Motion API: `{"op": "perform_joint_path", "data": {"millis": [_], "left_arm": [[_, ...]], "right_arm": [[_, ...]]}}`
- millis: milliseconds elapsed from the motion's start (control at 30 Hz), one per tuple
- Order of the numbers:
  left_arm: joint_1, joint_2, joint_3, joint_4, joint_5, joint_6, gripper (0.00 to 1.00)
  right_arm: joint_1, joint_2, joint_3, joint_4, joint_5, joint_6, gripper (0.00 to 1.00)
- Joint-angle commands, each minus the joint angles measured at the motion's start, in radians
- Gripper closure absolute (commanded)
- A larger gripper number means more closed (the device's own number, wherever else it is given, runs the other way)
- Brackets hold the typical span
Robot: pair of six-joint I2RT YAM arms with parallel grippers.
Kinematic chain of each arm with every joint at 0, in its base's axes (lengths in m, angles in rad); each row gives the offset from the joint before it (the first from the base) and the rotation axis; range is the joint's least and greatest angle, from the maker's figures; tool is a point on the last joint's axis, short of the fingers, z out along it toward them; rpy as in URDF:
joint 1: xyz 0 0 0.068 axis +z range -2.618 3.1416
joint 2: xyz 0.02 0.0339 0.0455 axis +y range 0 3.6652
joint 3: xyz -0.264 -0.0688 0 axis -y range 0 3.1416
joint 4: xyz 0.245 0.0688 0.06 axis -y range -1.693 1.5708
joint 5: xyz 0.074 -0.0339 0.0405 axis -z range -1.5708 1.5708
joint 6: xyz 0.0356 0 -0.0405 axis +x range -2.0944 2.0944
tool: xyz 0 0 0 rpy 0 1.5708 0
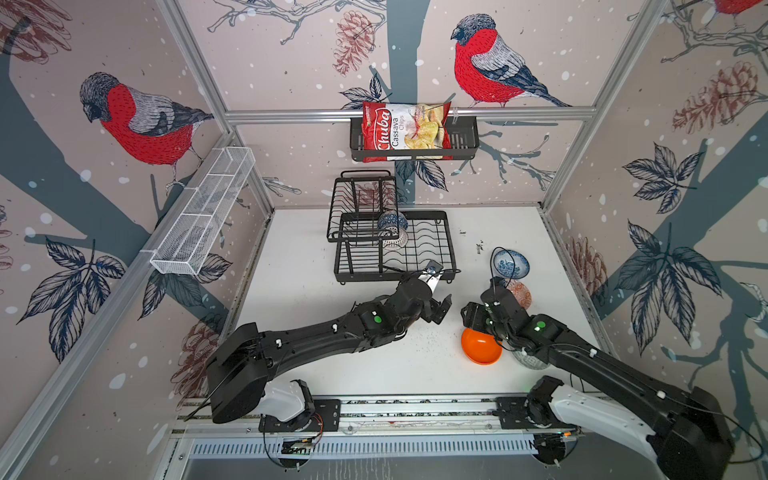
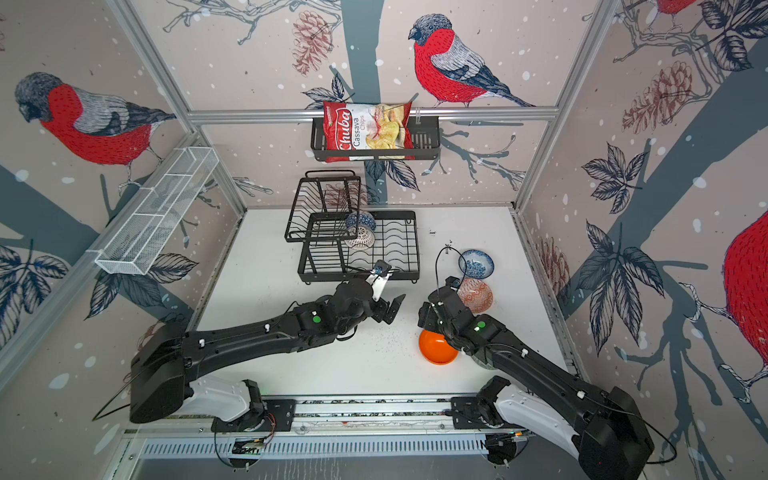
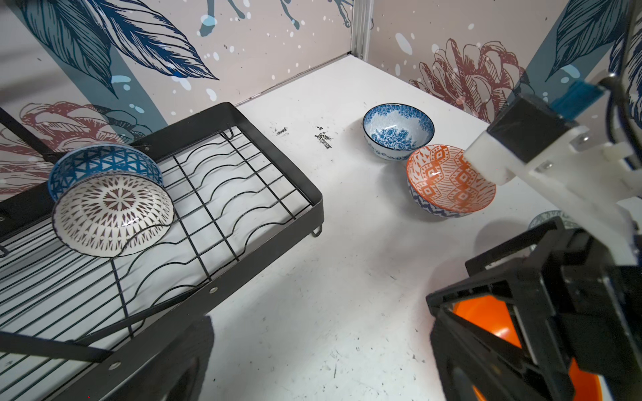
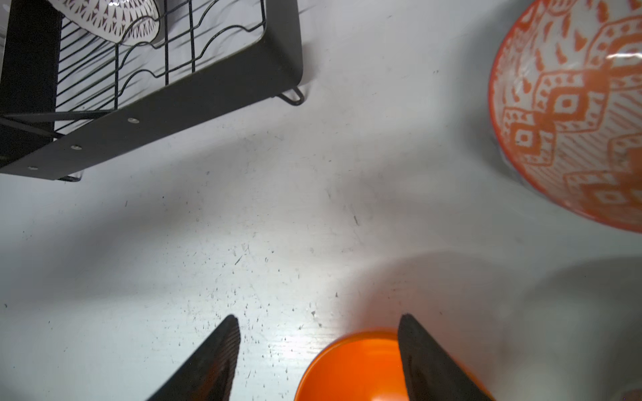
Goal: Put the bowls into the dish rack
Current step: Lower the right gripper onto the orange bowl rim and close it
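Observation:
The black wire dish rack (image 1: 390, 275) (image 2: 357, 276) stands at the back middle. In its base lean a dark blue geometric bowl (image 1: 392, 222) (image 3: 104, 159) and a black-white radial bowl (image 1: 395, 241) (image 3: 111, 211). On the table to the right are a blue-white floral bowl (image 1: 511, 264) (image 3: 397, 130), an orange-white patterned bowl (image 1: 521, 293) (image 4: 573, 111) and a plain orange bowl (image 1: 480, 347) (image 4: 357, 368). A grey-green bowl (image 1: 532, 361) is mostly hidden under the right arm. My right gripper (image 1: 471, 320) (image 4: 318, 323) is open above the orange bowl's rim. My left gripper (image 1: 440, 309) (image 3: 319, 347) is open and empty, in front of the rack.
A black slatted basket (image 1: 465, 141) with a chips bag (image 1: 405, 131) hangs on the back wall. A long white mesh basket (image 1: 203, 212) is fixed to the left wall. The two grippers are close together at mid-table. Bare table lies left of the left arm.

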Motion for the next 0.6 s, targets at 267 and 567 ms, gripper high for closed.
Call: {"op": "perform_joint_path", "data": {"millis": [267,567], "left_arm": [[0.0,-0.03,-0.017,0.045,-0.037,-0.007,0.03],[0.0,-0.059,-0.044,0.055,-0.058,-0.025,0.03]], "right_arm": [[0.146,0.029,0.014,-0.077,0.1,0.103,0.27],[0.157,0.118,-0.016,-0.007,0.088,0.097,0.34]]}}
